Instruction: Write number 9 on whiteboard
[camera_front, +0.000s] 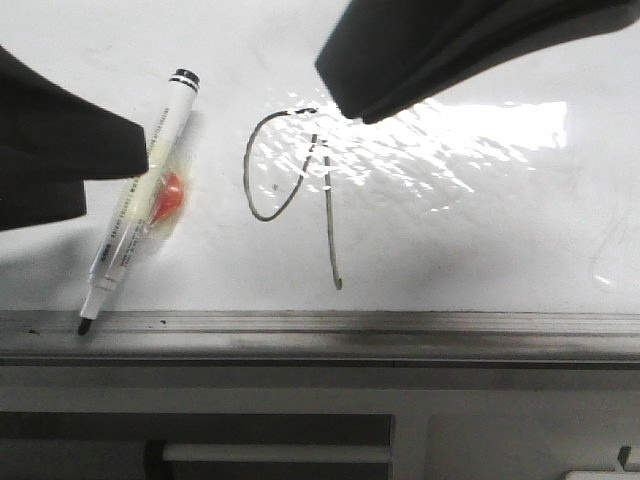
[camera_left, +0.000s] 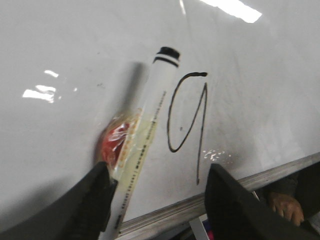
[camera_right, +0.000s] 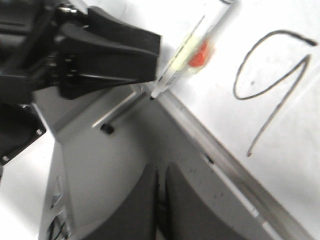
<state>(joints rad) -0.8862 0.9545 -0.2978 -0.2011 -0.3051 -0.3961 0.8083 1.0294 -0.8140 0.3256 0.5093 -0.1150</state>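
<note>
The number 9 (camera_front: 329, 230), a thin black loop with a straight tail, is drawn on the glossy whiteboard (camera_front: 480, 230). It also shows in the left wrist view (camera_left: 201, 130) and the right wrist view (camera_right: 277, 107). A white marker (camera_front: 140, 190) with a red lump taped to its barrel lies on the board left of the 9, its tip on the grey rail (camera_front: 320, 325). My left gripper (camera_left: 157, 172) is open, one finger (camera_left: 97, 192) right beside the marker (camera_left: 150, 110). My right gripper (camera_right: 161, 172) is shut and empty, in front of the board's rail.
Below the rail is a grey cabinet front with a white bar handle (camera_front: 275, 453). A person's hand (camera_left: 285, 207) shows beyond the board's edge. The left arm (camera_right: 100, 45) fills part of the right wrist view beside the marker (camera_right: 195, 45).
</note>
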